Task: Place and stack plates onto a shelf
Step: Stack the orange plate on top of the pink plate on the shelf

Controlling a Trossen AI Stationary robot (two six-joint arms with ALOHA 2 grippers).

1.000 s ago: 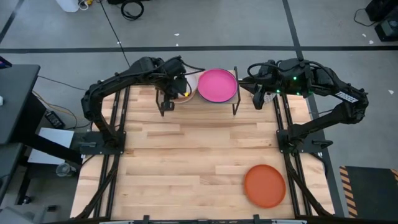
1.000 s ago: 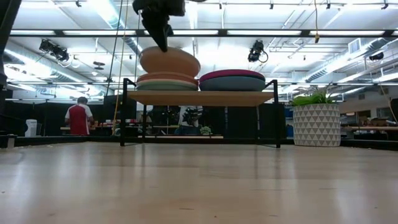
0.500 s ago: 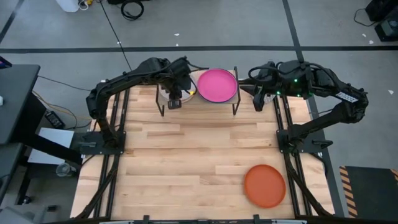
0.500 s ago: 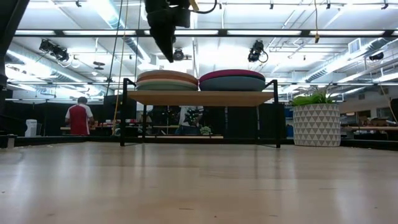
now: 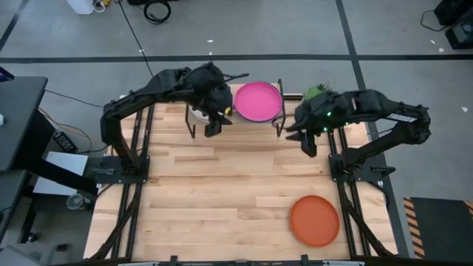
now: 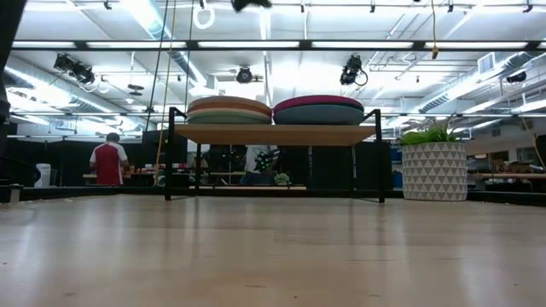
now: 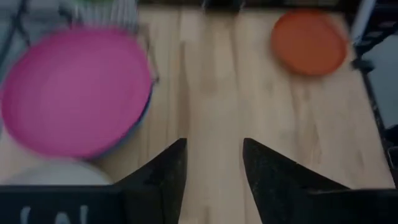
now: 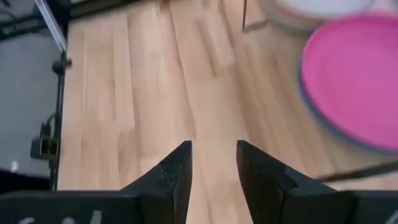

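The shelf (image 6: 273,134) stands at the table's far edge and bears two stacks of plates. The left stack (image 6: 229,109) has a peach-tan plate on top. The right stack (image 6: 317,109) has the magenta plate (image 5: 258,101) on top of a dark teal one. The orange plate (image 5: 315,220) lies flat on the table at the near right. My left gripper (image 5: 213,127) is open and empty, high over the shelf's near edge by the left stack. My right gripper (image 5: 309,145) is open and empty, just past the shelf's right end. The left arm hides most of the left stack in the high view.
The shelf's right-end black leg stands between the two grippers. A white patterned planter (image 6: 433,170) stands on the table right of the shelf, and a person in red (image 6: 107,162) shows in the room beyond the table. Bare wood tabletop (image 5: 222,192) lies between the shelf and the orange plate.
The peach-tan plate, tilted over the left stack a second ago, now lies flat on top of it. My left gripper has let go of it and risen out of the top of the low view. My right gripper has moved from the shelf's right end toward the table's near edge.
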